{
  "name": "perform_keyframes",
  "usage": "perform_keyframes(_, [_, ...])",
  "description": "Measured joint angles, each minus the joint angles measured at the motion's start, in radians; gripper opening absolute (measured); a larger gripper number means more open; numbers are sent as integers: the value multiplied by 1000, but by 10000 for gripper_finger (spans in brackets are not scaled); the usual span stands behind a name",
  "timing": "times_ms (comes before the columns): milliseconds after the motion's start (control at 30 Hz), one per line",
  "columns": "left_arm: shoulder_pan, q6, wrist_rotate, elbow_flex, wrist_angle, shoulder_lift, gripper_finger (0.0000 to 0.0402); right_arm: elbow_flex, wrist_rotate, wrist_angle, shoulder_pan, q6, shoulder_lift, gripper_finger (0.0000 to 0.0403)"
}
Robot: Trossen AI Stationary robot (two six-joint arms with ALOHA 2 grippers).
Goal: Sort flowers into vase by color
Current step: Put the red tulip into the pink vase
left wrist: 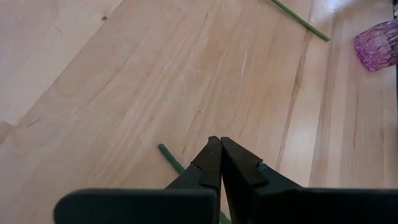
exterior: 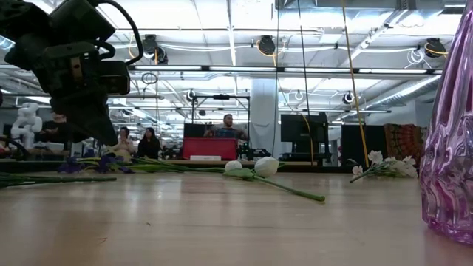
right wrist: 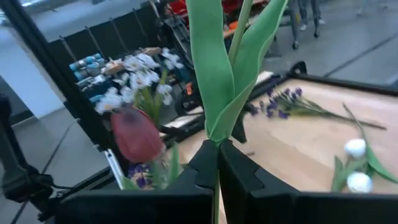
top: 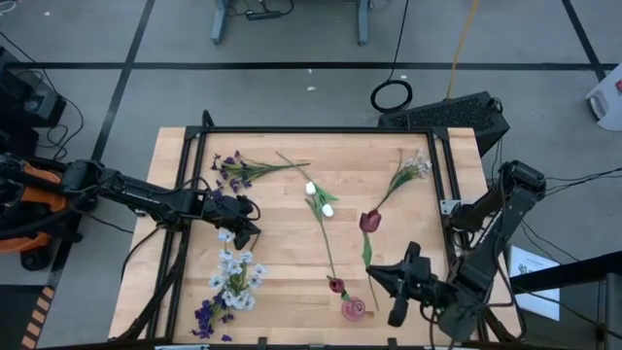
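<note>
The left pincer, reaching in from 9 o'clock, hangs low over the table with its fingers pressed together. A green stem end pokes out just beside the tips; whether it is nipped between them cannot be told. That stem seems to belong to the white and pale-blue blossoms lying toward 7 o'clock, probably the next bunch to gather. The right pincer, near the 5 o'clock corner, is clamped on the leafy stem of a dark red tulip. It grips low on the stalk, below the leaves, which leaves the free end easy to steer into a narrow mouth. The pink glass vase stands at the 6 o'clock edge, close to that pincer, so the carry looks short. Most flowers are unsorted on the table: purple sprigs at 10 o'clock, white tulips near the middle, a pale cluster at 1 o'clock. The main risk is the floppy stem missing the rim.
</note>
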Motion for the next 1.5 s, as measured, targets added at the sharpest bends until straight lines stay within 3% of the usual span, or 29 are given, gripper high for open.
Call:
perform_keyframes(400, [0,1,0,0,0,0,13,0,-12,375,-39,-416,67,0])
perform_keyframes(733, [0,2,0,0,0,0,13,0,-12,588,-46,-575,187,0])
perform_keyframes(1300, [0,15,0,0,0,0,13,0,-12,572,-6,-582,288,5])
perform_keyframes(1500, [0,34,-1,0,0,0,13,0,-2,474,23,-549,288,20])
